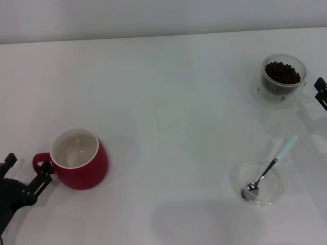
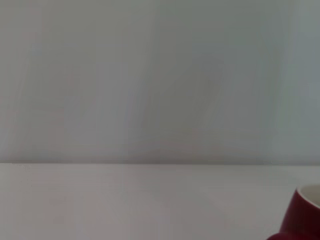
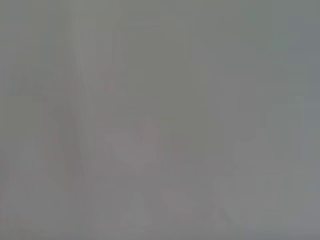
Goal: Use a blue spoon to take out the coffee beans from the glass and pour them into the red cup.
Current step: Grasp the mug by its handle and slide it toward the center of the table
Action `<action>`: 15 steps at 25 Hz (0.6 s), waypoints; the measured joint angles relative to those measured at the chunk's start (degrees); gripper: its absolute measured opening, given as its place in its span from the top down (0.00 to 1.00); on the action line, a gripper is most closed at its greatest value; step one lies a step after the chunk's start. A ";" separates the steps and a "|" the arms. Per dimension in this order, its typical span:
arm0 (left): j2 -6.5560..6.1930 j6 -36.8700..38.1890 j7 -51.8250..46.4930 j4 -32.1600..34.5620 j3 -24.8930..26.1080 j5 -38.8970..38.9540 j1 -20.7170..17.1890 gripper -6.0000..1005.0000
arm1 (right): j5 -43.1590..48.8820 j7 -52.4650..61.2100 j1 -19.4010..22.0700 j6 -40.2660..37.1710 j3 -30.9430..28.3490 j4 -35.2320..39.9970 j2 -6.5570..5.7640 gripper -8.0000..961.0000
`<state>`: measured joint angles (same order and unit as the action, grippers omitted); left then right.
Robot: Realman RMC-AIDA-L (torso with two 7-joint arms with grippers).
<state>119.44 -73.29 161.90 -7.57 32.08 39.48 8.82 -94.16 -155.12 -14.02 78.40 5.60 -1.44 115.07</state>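
Nearest the head camera, the left gripper (image 1: pixel 25 176) sits at the lower left edge of the white table (image 1: pixel 168 102), its dark fingers spread apart on either side of the loop handle of the red cup (image 1: pixel 79 159) without visibly clamping it. That cup stands upright on the left side of the table, its cream-white inside showing no beans. Across the table, toward the lower right, the blue spoon (image 1: pixel 268 168) lies with its metal bowl resting in a flat clear round dish (image 1: pixel 257 184) and its pale handle angled up and away over the rim. Farther back on the right stands the glass (image 1: pixel 283 79), upright and holding a dark heap of coffee beans (image 1: pixel 281 72). Only a dark sliver of the right gripper (image 1: pixel 321 93) shows at the right edge, just beside the glass, and whether its fingers are open or closed cannot be told. Seen from the left wrist, a red curve of the cup appears at one corner against the bare table and wall; the right wrist view shows only a featureless grey blur.
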 joint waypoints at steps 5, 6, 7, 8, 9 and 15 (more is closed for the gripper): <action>0.01 1.38 0.00 -0.08 0.00 -1.22 1.27 0.17 | 0.12 -0.13 -0.13 -0.05 0.04 -0.06 0.05 0.20; 0.02 1.54 0.00 -0.08 0.00 -1.23 1.41 0.17 | 0.12 -0.14 -0.13 -0.06 -0.02 -0.06 0.06 0.20; 0.04 1.83 0.00 -0.08 0.01 -1.23 1.52 0.17 | 0.12 -0.14 -0.14 -0.11 -0.07 -0.06 0.06 0.20; 0.06 2.14 0.00 -0.08 0.00 -1.24 1.65 0.17 | 0.12 -0.15 -0.13 -0.22 -0.12 -0.06 0.06 0.20; 0.07 2.41 0.00 -0.08 0.00 -1.24 1.78 0.17 | 0.09 -0.15 -0.14 -0.39 -0.15 -0.06 0.06 0.20; 0.09 2.70 0.00 -0.09 0.00 -1.25 2.11 0.18 | -0.08 -0.34 -0.39 -1.58 -0.27 -0.06 0.06 0.20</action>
<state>119.53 -70.59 161.90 -7.65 32.08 38.22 10.93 -94.24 -155.46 -14.40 76.82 5.33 -1.50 115.13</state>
